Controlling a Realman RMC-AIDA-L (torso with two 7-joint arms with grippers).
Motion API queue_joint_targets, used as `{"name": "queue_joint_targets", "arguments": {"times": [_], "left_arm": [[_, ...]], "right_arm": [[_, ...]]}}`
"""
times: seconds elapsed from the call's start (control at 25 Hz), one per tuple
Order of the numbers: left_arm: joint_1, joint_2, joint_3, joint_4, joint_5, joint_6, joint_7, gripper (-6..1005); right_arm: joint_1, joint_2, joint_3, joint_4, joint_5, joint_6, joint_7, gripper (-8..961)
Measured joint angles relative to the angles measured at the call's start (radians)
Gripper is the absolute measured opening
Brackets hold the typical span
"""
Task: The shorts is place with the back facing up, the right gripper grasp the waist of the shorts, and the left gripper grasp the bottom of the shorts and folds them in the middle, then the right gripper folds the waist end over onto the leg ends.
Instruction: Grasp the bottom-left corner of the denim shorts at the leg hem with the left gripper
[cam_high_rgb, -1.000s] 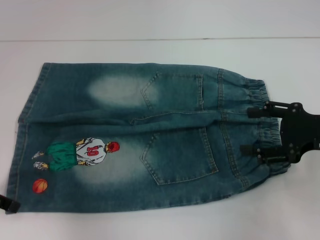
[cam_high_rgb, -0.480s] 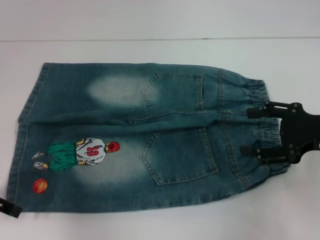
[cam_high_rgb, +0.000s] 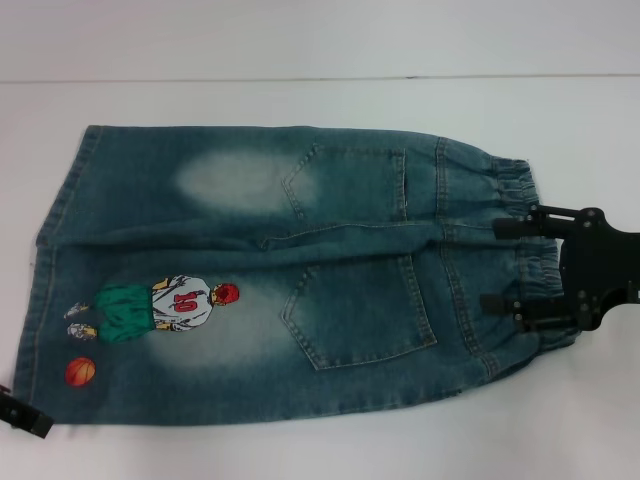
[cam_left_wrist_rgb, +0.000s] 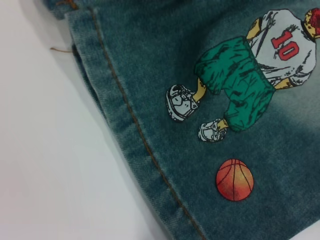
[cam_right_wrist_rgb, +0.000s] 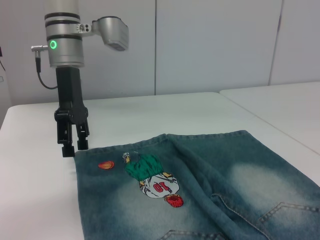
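While right hand (cam_high_rgb: 512, 268) straddles shorts (cam_high_rgb: 300, 270) waist, spread | left hand (cam_right_wrist_rgb: 72, 145) widely parted, at hem corner

The right gripper (cam_high_rgb: 505, 265) is hovering near the table's right edge, its two black fingers (cam_high_rgb: 512, 225) standing well apart and pointing toward the left edge, the black wrist plate trailing behind them toward the right. The left gripper (cam_right_wrist_rgb: 72, 145) is hanging straight down from its upright arm at the near left corner of the table, silver wrist ring glowing green, its black fingers (cam_right_wrist_rgb: 82, 136) spread wide, tips reaching down just beside the cloth's corner.
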Motion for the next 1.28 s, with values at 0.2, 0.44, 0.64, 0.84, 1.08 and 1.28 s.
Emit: {"name": "queue_joint_targets", "arguments": {"times": [0.2, 0.44, 0.64, 0.84, 1.08, 1.28], "left_arm": [[-0.002, 0.001, 0.01, -0.001, 0.0, -0.006, -0.01, 842], [-0.003, 0.0, 0.026, -0.002, 0.0, -0.007, -0.02, 837], [-0.003, 0.0, 0.028, -0.002, 0.0, -0.008, -0.023, 813], [-0.003, 0.0, 0.034, -0.001, 0.0, -0.014, -0.024, 798], [-0.003, -0.004, 0.037, 0.003, 0.0, -0.047, -0.049, 769], [-0.011, -0.004, 0.031, -0.013, -0.001, -0.058, -0.048, 682]], "right_arm": [[-0.001, 0.0, 0.001, 0.0, 0.0, 0.0, 0.0, 911], [-0.002, 0.0, 0.003, 0.002, 0.0, 0.0, 0.0, 911], [-0.003, 0.0, 0.005, 0.003, -0.001, 0.0, -0.001, 911], [-0.003, 0.0, 0.005, 0.004, -0.002, 0.0, -0.001, 912], [-0.002, 0.0, 0.007, 0.007, -0.001, 0.002, -0.003, 912], [-0.002, 0.0, 0.008, 0.005, 0.0, 0.0, -0.003, 912]]}}
